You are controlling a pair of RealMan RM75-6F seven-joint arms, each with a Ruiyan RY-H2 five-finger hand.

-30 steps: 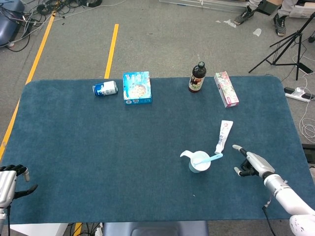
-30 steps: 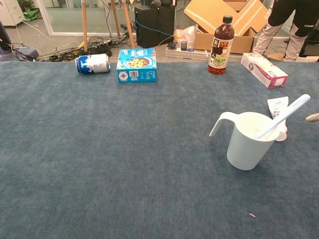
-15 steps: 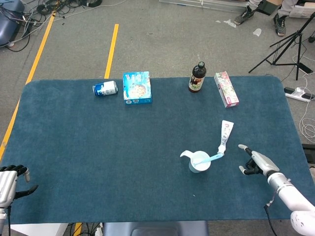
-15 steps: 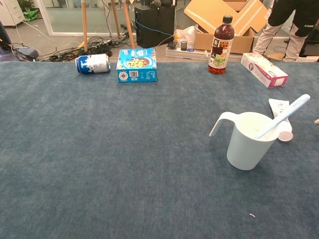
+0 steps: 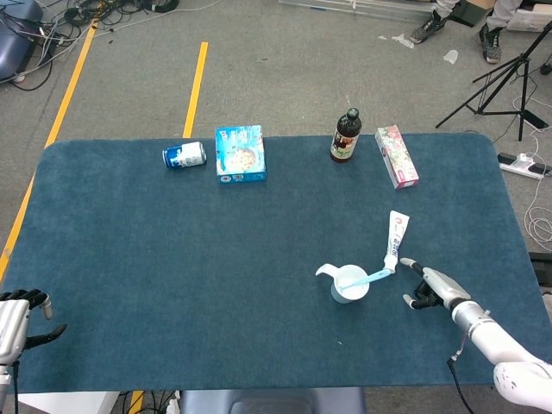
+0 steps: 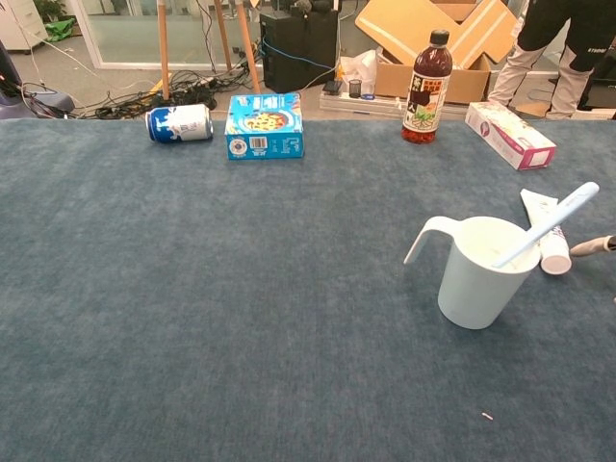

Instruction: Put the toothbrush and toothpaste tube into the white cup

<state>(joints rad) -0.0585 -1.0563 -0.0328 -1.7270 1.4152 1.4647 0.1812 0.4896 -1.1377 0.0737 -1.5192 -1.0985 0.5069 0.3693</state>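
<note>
Right robot hand (image 5: 429, 286) lies low, fingers spread, beside the toothpaste tube (image 5: 394, 240).

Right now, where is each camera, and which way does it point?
Head view: high above the near table edge, looking down at the blue table; both the left robot hand and right robot hand show.
Chest view: above the table, looking down across it toward the room; only a fingertip of the right robot hand shows.
Shared: white cup, toothbrush, toothpaste tube.

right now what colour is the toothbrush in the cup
Light blue; the toothbrush leans out of the white cup. Head view shows it best.
</note>
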